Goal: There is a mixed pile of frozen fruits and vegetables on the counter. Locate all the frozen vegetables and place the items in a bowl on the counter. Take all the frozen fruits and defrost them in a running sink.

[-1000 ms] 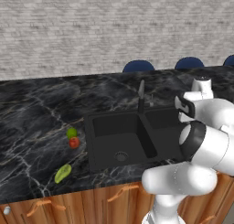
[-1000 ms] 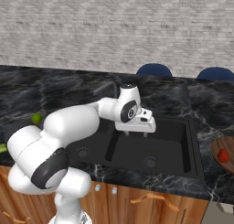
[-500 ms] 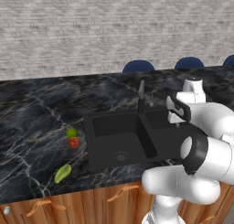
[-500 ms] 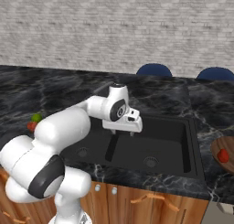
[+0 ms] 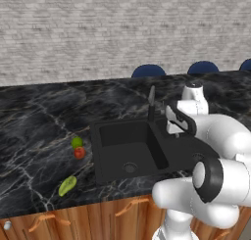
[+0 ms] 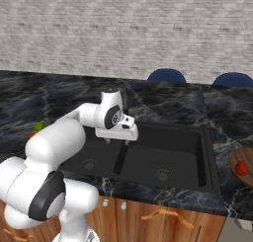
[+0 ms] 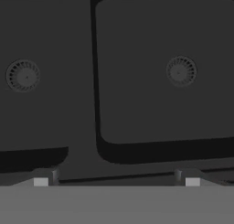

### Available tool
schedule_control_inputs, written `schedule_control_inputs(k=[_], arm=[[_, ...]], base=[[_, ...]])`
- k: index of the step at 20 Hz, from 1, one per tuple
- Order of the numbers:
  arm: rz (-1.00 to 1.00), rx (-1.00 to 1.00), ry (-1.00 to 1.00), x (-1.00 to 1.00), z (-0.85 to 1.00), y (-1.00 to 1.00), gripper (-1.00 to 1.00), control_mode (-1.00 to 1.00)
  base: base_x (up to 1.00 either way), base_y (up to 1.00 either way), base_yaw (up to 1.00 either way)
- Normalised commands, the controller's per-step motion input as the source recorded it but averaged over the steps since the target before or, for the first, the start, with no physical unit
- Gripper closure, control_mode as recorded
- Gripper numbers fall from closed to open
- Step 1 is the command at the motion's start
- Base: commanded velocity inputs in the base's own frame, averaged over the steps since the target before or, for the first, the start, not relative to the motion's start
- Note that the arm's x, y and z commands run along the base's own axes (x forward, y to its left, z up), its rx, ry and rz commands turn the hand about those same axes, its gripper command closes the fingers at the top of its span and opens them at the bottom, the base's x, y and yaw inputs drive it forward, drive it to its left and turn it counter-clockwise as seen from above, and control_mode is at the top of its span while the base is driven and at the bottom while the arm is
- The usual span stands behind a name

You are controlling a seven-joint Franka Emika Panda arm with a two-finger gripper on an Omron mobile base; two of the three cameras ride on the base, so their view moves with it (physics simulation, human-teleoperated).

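Worktop [image 5: 39, 121]: long black marble slab with pale veins, wooden cabinet fronts below; it carries the sink and the loose produce.
Sink [image 5: 128, 151]: matte black double basin set into the worktop, a round drain in each basin, slim dark faucet [image 5: 151, 103] at the back rim. No water visible at the spout.
Jaws [image 6: 117, 140]: hanging over the divider between the two basins, pointing down; in the hand view the two tips stand wide apart with nothing between them.
Bowl [image 6: 243, 165]: wooden, at the far right on the worktop, well apart from the sink; partly cut by the frame edge.
Yellow-green oblong [image 5: 67, 185]: lying on the worktop left of the sink, near the front edge.
Red-orange ball [image 5: 79, 153]: on the worktop just left of the sink.
Green ball [image 5: 76, 142]: just behind the red-orange ball, close to touching.
Red chunk [image 6: 240, 168]: inside the bowl.
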Motion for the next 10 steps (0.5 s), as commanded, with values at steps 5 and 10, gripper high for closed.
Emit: schedule_control_inputs(k=[5,10], arm=[[0.02,0.00,0.00,0.00,0.00,0.60,-1.00,-1.00],[0.02,0.00,0.00,0.00,-0.02,0.61,-1.00,-1.00]], base=[[0.00,0.00,0.00],[0.00,0.00,0.00]])
